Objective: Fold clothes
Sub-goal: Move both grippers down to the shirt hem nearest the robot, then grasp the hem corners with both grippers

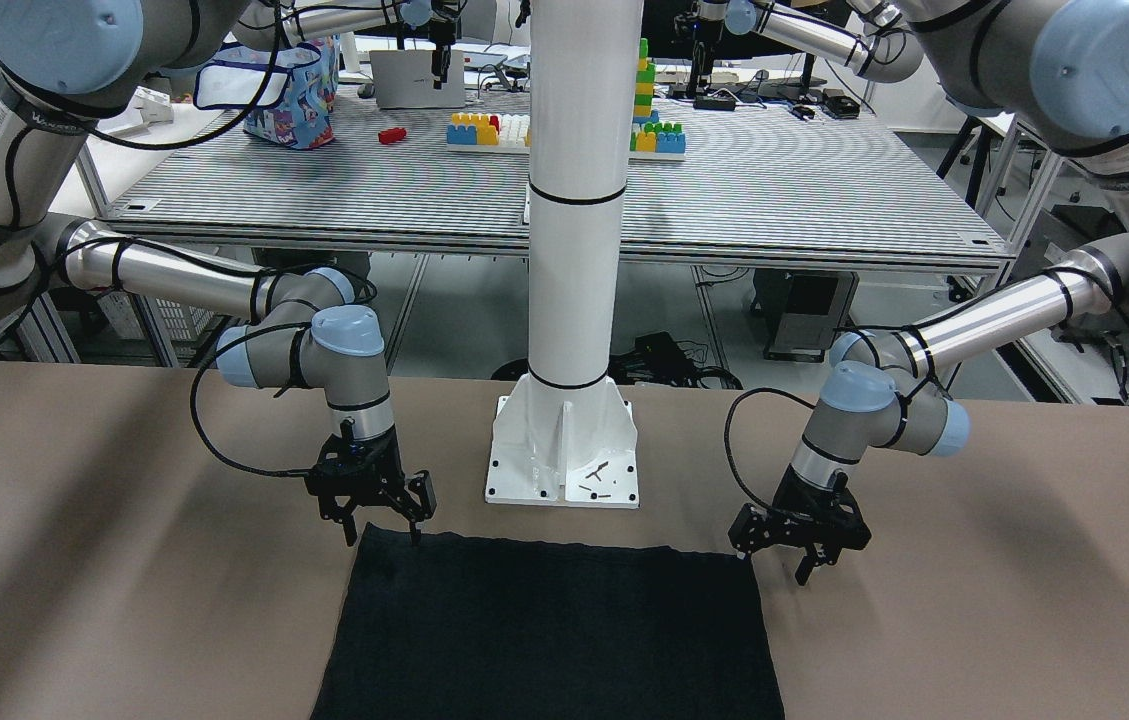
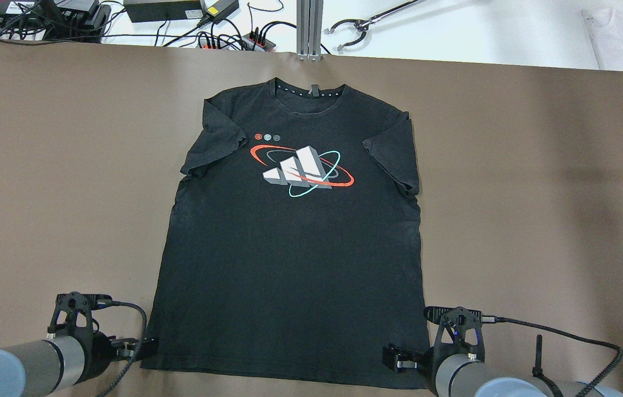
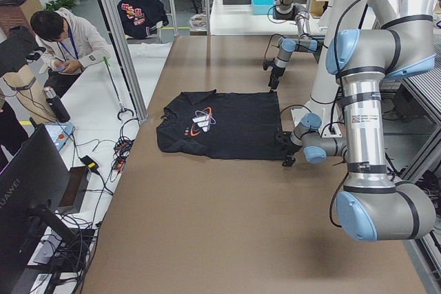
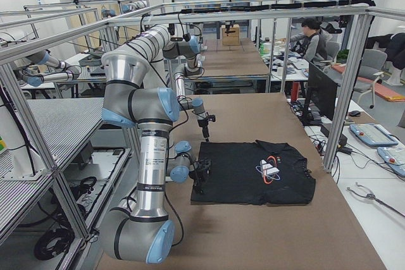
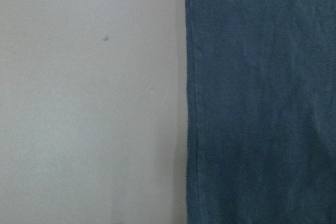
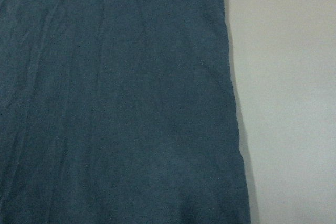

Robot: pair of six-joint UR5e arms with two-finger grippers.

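Where tee point(image 2: 289, 248) hem ends, L tool point(image 1: 802, 560), R tool point(image 1: 384, 528)

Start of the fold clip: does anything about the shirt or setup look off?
Only a minor thing: the black T-shirt lies flat, print up, but the sleeve on the robot's left is rumpled, its cuff wavy. The left claw and right claw are open by the hem corners. Nothing looks torn.

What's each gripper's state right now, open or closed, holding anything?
Left gripper: open, holding nothing, beside a hem corner of the shirt.
Right gripper: open, holding nothing, at the other hem corner.
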